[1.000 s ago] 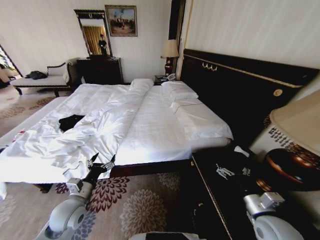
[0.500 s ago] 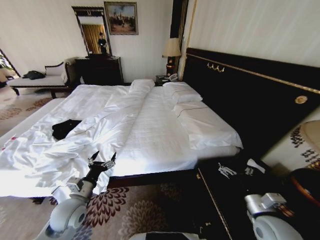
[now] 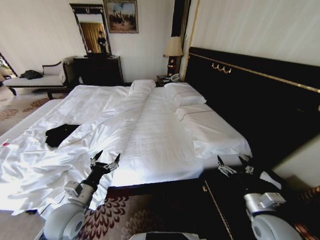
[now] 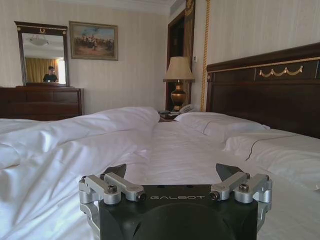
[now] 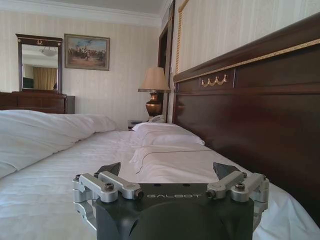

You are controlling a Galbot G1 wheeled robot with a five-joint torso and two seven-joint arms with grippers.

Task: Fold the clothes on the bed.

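Clothes [image 3: 61, 134] lie crumpled on the bed [image 3: 160, 135], well apart from the spread left pincer [image 3: 105, 161].

walls: pale striped wallpaper [image 3: 45, 30], cream cornice at the ceiling in the wrist views. far wall: dark wood-framed mirror [image 3: 92, 31] above a dark wooden dresser [image 3: 98, 69]; framed painting [image 3: 121, 16] just beside the mirror. corner: brass-based table lamp [image 3: 173, 51] with cream shade, on a nightstand beside a telephone [image 3: 172, 77]. far left: pale cushioned bench [image 3: 35, 80] with a dark item lying on it. floor: carpet [image 3: 117, 215] with large floral motifs in dark red and cream.
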